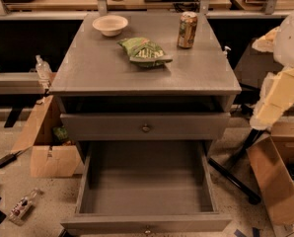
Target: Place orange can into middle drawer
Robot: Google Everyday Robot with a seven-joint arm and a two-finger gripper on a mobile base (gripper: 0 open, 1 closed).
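Can (pixel 187 29) stands upright near the back right corner of the cabinet top (pixel 102 68), well apart from the drawer (pixel 147 184) I'm meant to fill. That drawer is pulled out at the bottom centre of the frame, and its grey floor and side walls show in full. Above it sits the shallower front (pixel 107 126) with its knob, a dark gap over it. On top, a cream bowl (pixel 110 30) sits upper left and a green bag (pixel 144 52) lies between bowl and can. The gripper (pixel 275 102) hangs at the right edge, beside the cabinet's right side and away from the can - fully open. Cardboard boxes flank the cabinet - one (pixel 51 159) left, one (pixel 275 181) lower right.
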